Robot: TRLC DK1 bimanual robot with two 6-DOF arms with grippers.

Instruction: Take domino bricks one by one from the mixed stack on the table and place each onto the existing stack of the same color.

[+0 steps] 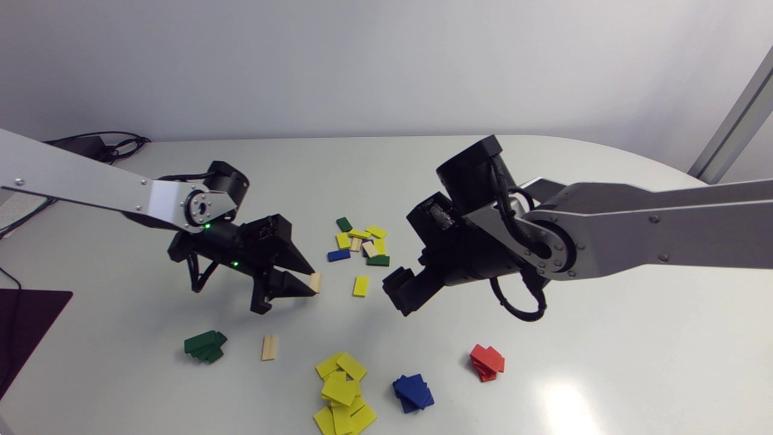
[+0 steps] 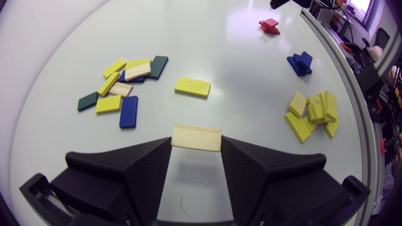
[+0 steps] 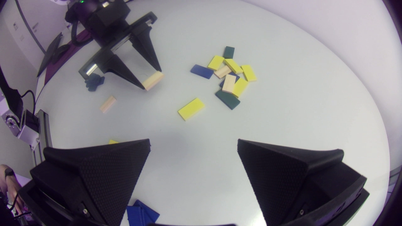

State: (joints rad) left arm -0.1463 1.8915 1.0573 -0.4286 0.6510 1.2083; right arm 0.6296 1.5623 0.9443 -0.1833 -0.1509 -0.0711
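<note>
My left tool (image 1: 311,283) clamps a pale wooden domino brick (image 2: 196,137) between its fingertips, above the bench (image 1: 604,362); right tool (image 3: 193,142) stands open near the mixed stack (image 1: 361,241).

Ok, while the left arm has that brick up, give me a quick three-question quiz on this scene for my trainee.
1. True or false: the right gripper is shut on a yellow brick.
2. What does the left gripper hold? A) a red brick B) a plain wooden brick C) a blue brick
3. Fill the gap: in the head view, the ___ stack lies between the yellow stack and the red stack.

Key:
1. False. It is open and empty.
2. B.
3. Blue, the blue stack.
</note>
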